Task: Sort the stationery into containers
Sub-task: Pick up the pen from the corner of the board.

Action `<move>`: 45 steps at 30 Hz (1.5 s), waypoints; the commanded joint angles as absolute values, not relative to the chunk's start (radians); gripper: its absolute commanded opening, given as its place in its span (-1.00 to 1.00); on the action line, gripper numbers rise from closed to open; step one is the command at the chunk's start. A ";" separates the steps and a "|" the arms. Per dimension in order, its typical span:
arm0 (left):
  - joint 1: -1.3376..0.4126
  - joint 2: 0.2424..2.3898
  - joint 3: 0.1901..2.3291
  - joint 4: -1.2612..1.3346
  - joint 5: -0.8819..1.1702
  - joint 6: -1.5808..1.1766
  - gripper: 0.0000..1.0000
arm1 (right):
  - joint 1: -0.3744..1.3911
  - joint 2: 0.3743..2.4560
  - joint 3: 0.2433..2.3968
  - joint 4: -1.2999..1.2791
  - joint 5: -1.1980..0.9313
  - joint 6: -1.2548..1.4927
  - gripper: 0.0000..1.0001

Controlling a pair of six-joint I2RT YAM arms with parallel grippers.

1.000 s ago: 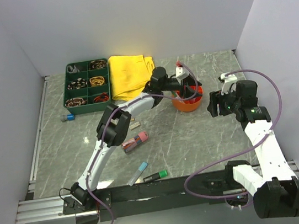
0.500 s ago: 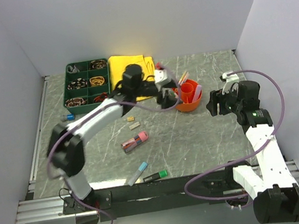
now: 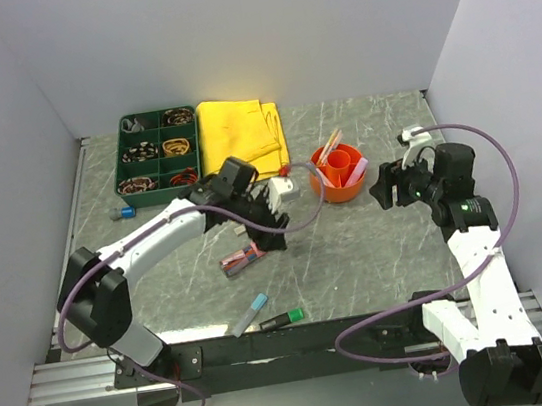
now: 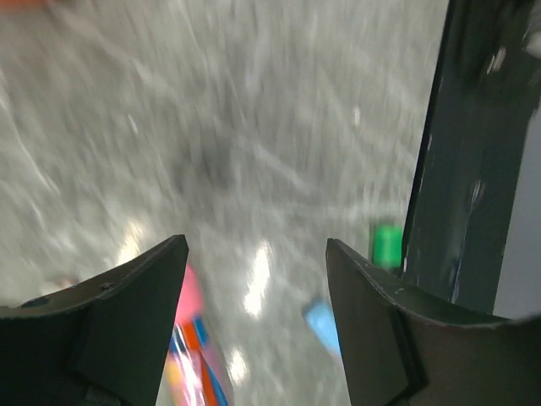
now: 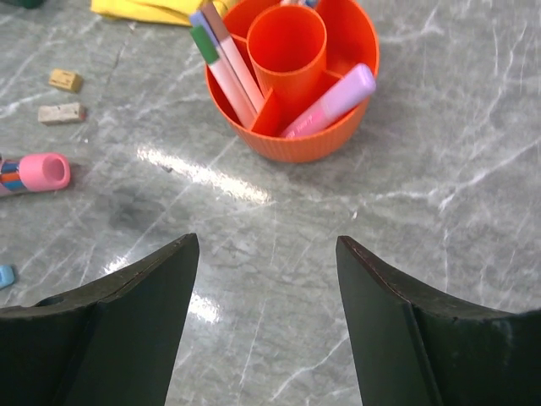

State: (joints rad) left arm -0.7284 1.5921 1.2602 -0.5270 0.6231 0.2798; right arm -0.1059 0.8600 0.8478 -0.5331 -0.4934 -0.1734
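Note:
The round orange pot (image 3: 340,175) stands right of centre and holds several pens; in the right wrist view (image 5: 292,80) a pink highlighter (image 5: 330,101) leans in it. The dark green tray (image 3: 159,163) is at the back left. My left gripper (image 3: 266,228) is open and empty, hovering just right of a pink bundle of pens (image 3: 244,258). The left wrist view is blurred: the bundle (image 4: 190,338) lies low left between the open jaws (image 4: 258,254). My right gripper (image 3: 382,187) is open and empty, right of the pot (image 5: 266,254).
A blue-capped pen (image 3: 249,314) and a green marker (image 3: 282,318) lie near the front edge. A small blue item (image 3: 125,211) lies by the tray. The folded yellow cloth (image 3: 240,137) is behind. Two tan bits (image 5: 61,112) lie left of the pot.
My left gripper has swung from the orange pot back toward the front left, above the pink bundle. Pens now stand in the pot. The right arm has barely moved.

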 commanded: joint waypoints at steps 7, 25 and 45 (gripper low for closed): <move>-0.871 1.523 1.163 -0.801 0.529 0.384 0.50 | -0.112 0.769 0.867 -0.451 -0.526 -0.157 0.47; -1.166 1.560 1.028 -0.568 0.172 0.066 0.55 | -0.114 0.528 0.850 -0.548 -0.287 -0.077 0.52; -1.289 1.695 1.035 -0.479 0.022 -0.048 0.35 | -0.118 0.466 0.825 -0.583 -0.259 -0.074 0.54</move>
